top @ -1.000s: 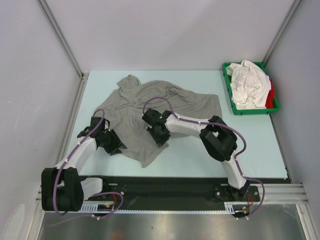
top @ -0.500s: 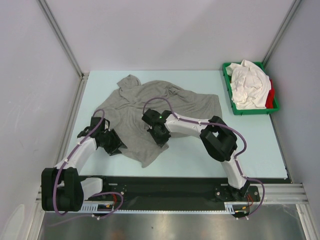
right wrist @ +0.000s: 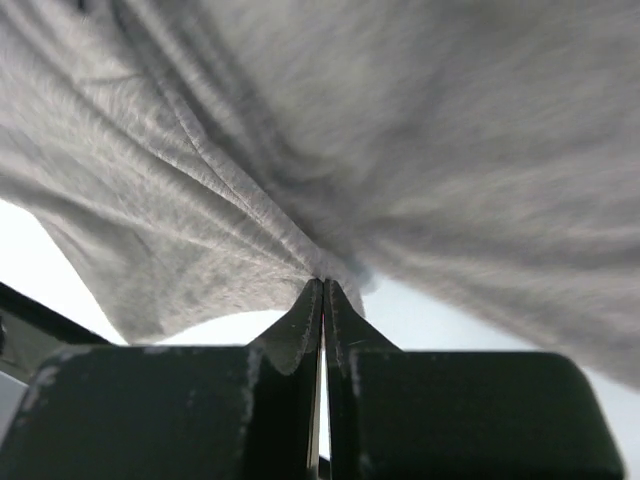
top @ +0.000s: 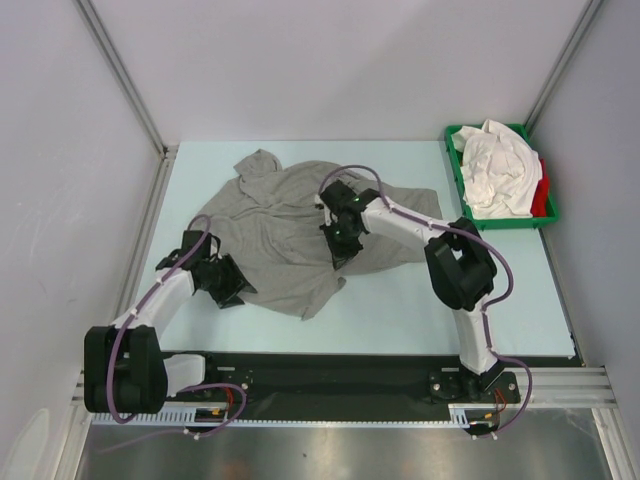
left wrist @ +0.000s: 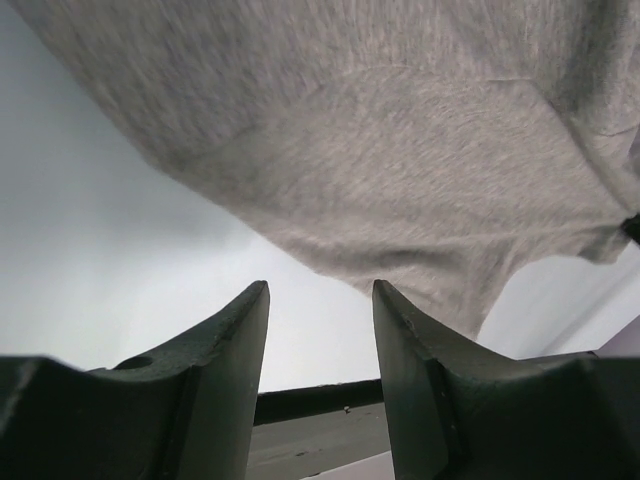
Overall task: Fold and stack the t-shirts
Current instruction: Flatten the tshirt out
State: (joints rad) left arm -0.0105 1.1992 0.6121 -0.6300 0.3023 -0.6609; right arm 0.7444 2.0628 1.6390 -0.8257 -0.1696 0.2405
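A heather grey t-shirt (top: 275,215) lies crumpled across the middle of the table. My right gripper (top: 339,254) is over its right half, shut on a pinched fold of the grey fabric (right wrist: 200,180), which bunches at the fingertips (right wrist: 322,284). My left gripper (top: 232,292) sits low at the shirt's near-left edge. In the left wrist view its jaws stand open around bare table, and the gripper (left wrist: 320,292) is just short of the shirt's hem (left wrist: 400,130). White t-shirts (top: 497,168) and a red one (top: 545,190) are heaped in the tray.
A green plastic tray (top: 458,185) stands at the table's back right corner. Grey panels wall the table on the left, back and right. The black rail carrying the arm bases (top: 330,375) runs along the near edge.
My right gripper shut on the grey shirt and moved toward the back right, dragging the fabric with it. My left gripper opened a little wider and stayed in place.
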